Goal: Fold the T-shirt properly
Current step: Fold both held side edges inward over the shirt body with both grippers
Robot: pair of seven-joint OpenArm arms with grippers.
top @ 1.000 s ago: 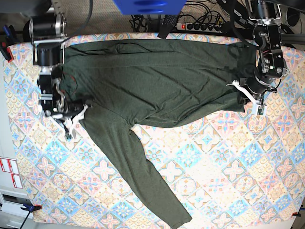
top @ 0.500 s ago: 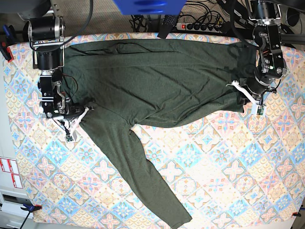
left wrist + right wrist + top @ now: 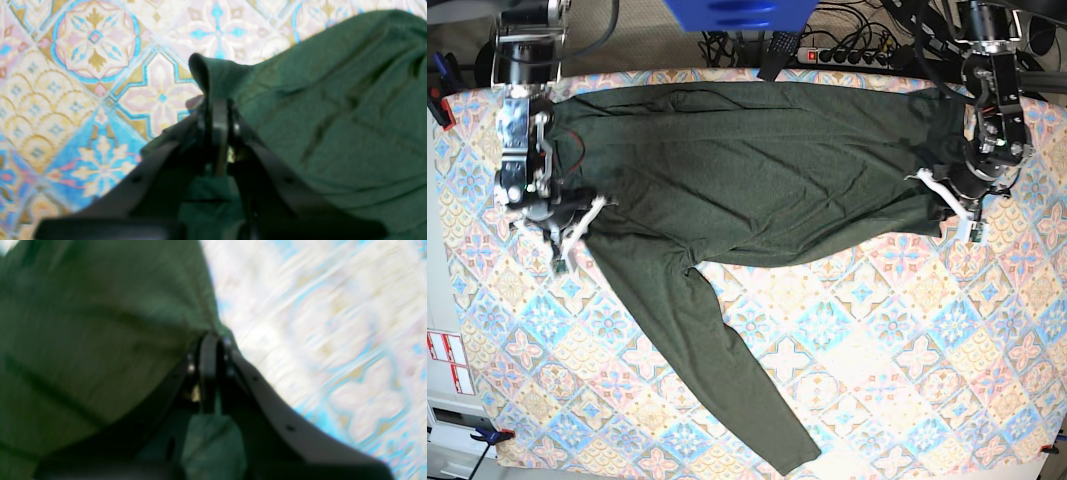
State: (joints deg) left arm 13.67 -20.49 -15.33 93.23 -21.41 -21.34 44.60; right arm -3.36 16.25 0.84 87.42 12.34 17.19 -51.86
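— Looking at the T-shirt [image 3: 757, 170]: how is it laid?
— It is spread lengthwise between both arms; right gripper [image 3: 562, 235] and left gripper [image 3: 952, 205] are clamped on its opposite near-edge corners.

- You had open bench [image 3: 907, 340] across the near right: bare patterned cloth, nothing standing on it.
- The T-shirt [image 3: 747, 170] blocked the far half from side to side, and its long sleeve ran diagonally toward the near edge.
- Both arms stood at the shirt's ends, the left end effector [image 3: 955, 208] and right end effector [image 3: 567, 225] clamped on fabric.
- Cables and a power strip [image 3: 847, 55] crowded the near left corner.
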